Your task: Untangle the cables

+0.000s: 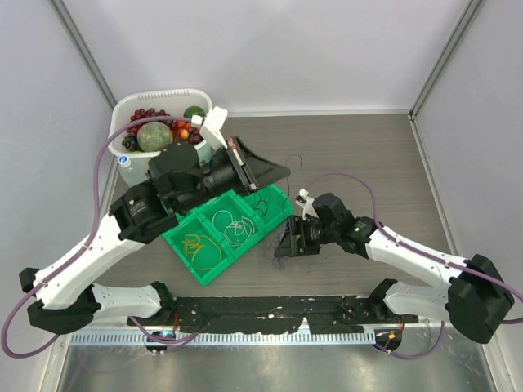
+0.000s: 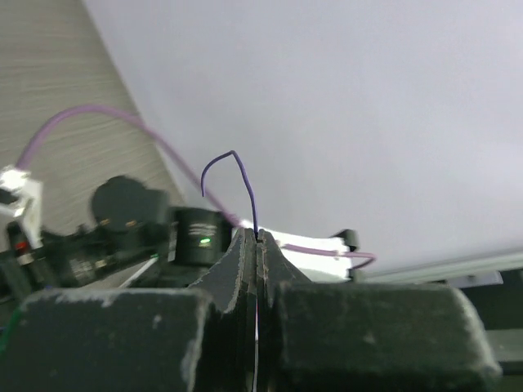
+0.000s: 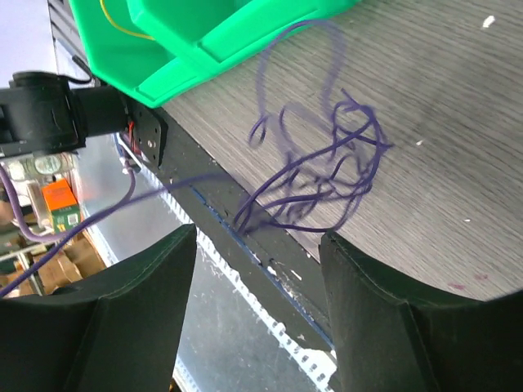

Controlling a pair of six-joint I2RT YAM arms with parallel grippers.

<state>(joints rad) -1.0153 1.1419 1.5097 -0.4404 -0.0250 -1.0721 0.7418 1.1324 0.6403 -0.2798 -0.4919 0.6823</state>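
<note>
Over grey wood-grain counter (image 1: 368, 155), my left jaws are pinching a thin purple wire (image 2: 234, 154); right jaws are gaping above tangled purple wire loops (image 3: 323, 175).

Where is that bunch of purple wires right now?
In the right wrist view, the purple wires sit on the table just beside the green tray, directly ahead of the open right claw.

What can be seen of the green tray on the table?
The green tray looks like bright moulded plastic, a long open bin split by walls into three compartments. It lies flat and diagonal on the wood-look table. Yellow wire loops lie in the nearest compartment, white loops in the middle one, thin dark wires in the farthest. The left arm hangs over its far edge; contact cannot be judged.
</note>
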